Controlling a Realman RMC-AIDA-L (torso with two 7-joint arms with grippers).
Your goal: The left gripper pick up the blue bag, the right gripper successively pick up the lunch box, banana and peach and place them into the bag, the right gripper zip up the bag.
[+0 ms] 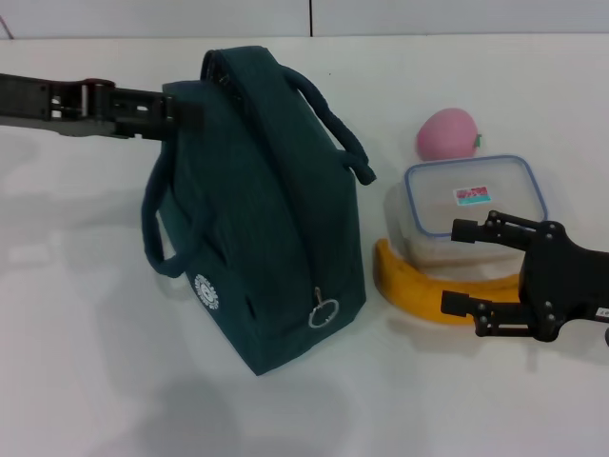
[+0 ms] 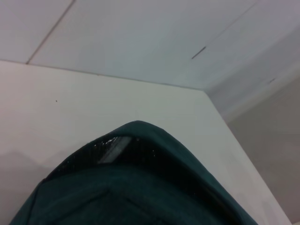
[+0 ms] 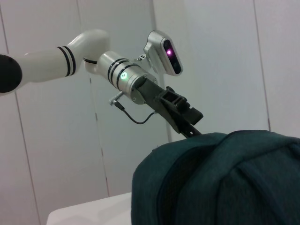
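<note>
The blue bag (image 1: 266,219) stands upright on the white table (image 1: 95,362), its ring zip pull (image 1: 324,311) low on the near end. My left gripper (image 1: 181,112) is shut on the bag's top far-left edge. It also shows in the right wrist view (image 3: 191,125), pinching the bag (image 3: 225,183). The left wrist view shows the bag's top (image 2: 140,187). My right gripper (image 1: 460,267) is open and empty, over the near edge of the lunch box (image 1: 476,195) and the banana (image 1: 409,290). The peach (image 1: 445,133) lies behind the lunch box.
The bag's two padded handles (image 1: 328,124) hang to either side. The table's back edge meets a pale wall (image 1: 304,17). Bare table lies in front of the bag and to its left.
</note>
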